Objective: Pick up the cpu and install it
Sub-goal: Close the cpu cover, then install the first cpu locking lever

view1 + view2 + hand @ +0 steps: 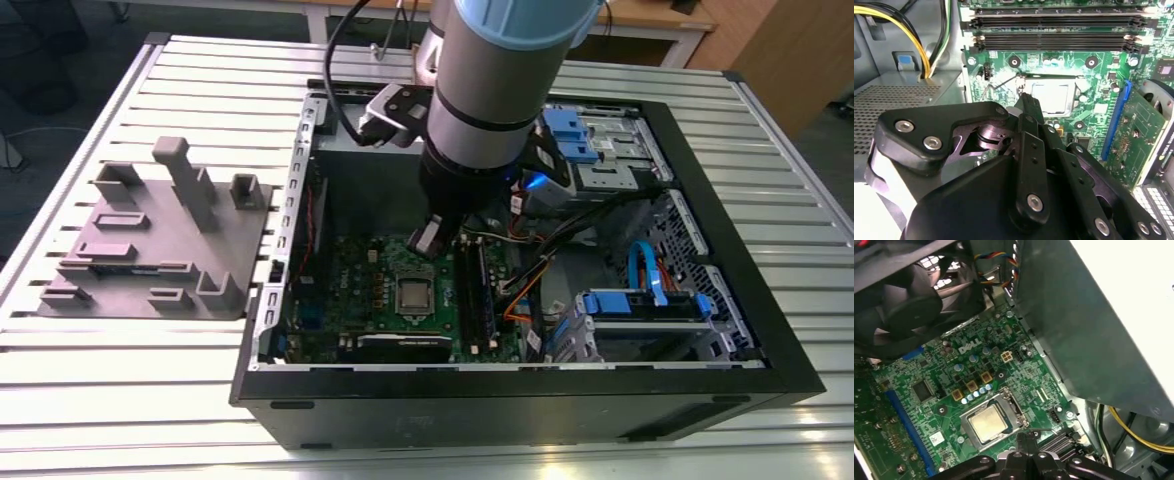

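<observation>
My arm reaches down into the open computer case, which lies on its side on a slatted metal table. My gripper hangs above the green motherboard, just beside the socket and not touching it.

The cpu lies flat in its socket near the middle of the board. Its silver-grey top faces up, with a paler rim around it. The chip is square, so it has no long axis; its edges run parallel to the socket frame and to the board edges. In the second wrist view the cpu sits just past my fingertips, with the black memory slots beyond it. In the exterior view the cpu lies just below and left of my fingertips in the frame.

My fingers come together to a narrow tip with nothing between them, in both wrist views.

A black case fan stands near one board edge. A grey metal box flanks the board, with yellow cables beside it. A grey plastic fixture with blocks and posts rests on the table, at the exterior view's left of the case.
</observation>
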You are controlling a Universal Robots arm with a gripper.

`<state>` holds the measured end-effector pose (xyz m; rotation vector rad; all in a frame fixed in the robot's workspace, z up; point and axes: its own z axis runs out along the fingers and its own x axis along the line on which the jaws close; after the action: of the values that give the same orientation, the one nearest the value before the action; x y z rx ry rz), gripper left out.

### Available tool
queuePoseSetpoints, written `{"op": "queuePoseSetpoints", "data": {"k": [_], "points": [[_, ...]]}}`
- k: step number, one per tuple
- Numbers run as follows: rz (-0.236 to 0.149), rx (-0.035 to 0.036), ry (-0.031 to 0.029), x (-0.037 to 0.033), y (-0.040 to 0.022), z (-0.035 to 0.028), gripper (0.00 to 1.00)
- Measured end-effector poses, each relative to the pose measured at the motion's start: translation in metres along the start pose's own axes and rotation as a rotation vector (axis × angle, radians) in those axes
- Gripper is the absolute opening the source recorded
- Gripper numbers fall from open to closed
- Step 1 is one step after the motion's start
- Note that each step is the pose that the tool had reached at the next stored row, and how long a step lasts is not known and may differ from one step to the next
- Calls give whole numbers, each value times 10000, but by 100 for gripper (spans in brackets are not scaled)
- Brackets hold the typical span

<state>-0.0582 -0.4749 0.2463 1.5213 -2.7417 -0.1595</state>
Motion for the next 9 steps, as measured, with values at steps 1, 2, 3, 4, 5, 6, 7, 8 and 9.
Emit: {"op": "queuePoseSetpoints", "data": {"k": [1,2,3,4,5,6,7,8,9], "points": [[-6,0,1,4,-1,0,10],[-8,0,1,4,-1,0,10],[-17,-1,2,5,-1,-1,10],[-28,-1,3,5,-1,0,10],[-30,-1,3,5,-1,0,10],[-31,-2,3,6,-1,0,10],[-33,-2,3,5,-1,0,10],[-34,-2,3,6,-1,0,10],[-36,-2,4,6,-1,-1,10]]}}
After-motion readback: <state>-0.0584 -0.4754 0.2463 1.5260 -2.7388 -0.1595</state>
